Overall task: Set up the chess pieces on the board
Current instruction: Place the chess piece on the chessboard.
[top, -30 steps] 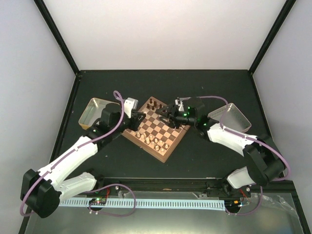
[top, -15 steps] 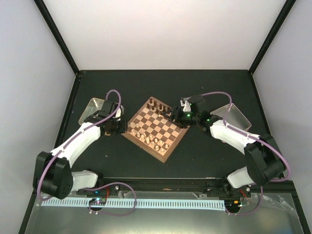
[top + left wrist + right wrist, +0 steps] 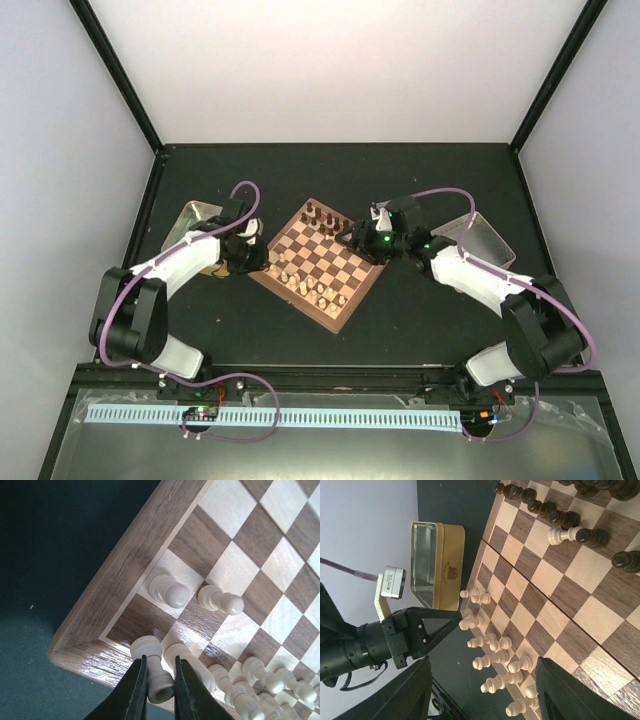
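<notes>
Sitting cornerwise at the centre of the dark table [image 3: 420, 320], the board [image 3: 335, 262] has a left tray [image 3: 190, 225] and a right tray [image 3: 480, 235] flanking it; the right gripper [image 3: 485, 695] hovers over the board's right side, jaws spread and empty; the left gripper [image 3: 160, 667], at the board's left corner, pinches a pale chess piece [image 3: 146, 647]; other pale pieces [image 3: 305, 285] line the lower-left edge, dark pieces [image 3: 320, 214] the upper edge.
</notes>
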`<act>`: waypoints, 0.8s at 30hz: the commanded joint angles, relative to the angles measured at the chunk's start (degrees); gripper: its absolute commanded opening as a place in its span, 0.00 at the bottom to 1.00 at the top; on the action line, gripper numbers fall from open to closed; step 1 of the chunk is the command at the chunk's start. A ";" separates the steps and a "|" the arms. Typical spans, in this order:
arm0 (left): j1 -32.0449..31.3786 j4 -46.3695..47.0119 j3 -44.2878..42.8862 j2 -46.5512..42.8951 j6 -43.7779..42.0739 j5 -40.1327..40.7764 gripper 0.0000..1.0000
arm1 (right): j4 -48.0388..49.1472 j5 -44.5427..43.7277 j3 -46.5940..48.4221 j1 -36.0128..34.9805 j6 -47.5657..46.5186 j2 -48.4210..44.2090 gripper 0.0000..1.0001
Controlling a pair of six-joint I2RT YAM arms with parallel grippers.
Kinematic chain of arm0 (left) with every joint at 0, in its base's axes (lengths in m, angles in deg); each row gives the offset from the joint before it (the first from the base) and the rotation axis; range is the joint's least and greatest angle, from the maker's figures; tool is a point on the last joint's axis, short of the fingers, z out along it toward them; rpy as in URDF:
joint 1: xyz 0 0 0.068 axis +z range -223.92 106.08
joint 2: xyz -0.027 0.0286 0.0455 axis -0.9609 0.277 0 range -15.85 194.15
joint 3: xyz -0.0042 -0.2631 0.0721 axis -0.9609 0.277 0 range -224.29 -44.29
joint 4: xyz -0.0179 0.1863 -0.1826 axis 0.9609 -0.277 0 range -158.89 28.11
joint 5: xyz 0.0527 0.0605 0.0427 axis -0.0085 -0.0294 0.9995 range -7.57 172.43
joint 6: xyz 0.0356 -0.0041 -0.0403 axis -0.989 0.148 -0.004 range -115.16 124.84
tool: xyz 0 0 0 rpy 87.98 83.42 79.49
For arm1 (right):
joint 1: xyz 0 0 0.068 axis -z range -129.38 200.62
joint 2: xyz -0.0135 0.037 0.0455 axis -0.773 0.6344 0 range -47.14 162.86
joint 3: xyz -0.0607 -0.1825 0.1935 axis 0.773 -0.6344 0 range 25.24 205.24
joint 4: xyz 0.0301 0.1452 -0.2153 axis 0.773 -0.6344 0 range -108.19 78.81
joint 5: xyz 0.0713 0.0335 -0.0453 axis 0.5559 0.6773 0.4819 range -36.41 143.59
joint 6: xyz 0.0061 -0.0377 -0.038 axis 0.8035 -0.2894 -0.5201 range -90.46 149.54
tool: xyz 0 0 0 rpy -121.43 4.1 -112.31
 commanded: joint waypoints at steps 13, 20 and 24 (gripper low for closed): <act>0.42 -0.98 -3.35 4.26 -1.32 0.14 0.19 | -1.31 -0.97 2.12 0.18 -0.99 -0.65 0.58; 0.52 -1.88 -2.99 3.81 -1.18 2.49 0.22 | -1.31 -0.76 2.36 0.20 -1.03 -0.41 0.58; 0.70 -1.44 -3.00 3.95 -1.23 1.37 0.24 | -1.27 -0.59 2.35 0.20 -1.08 -0.21 0.58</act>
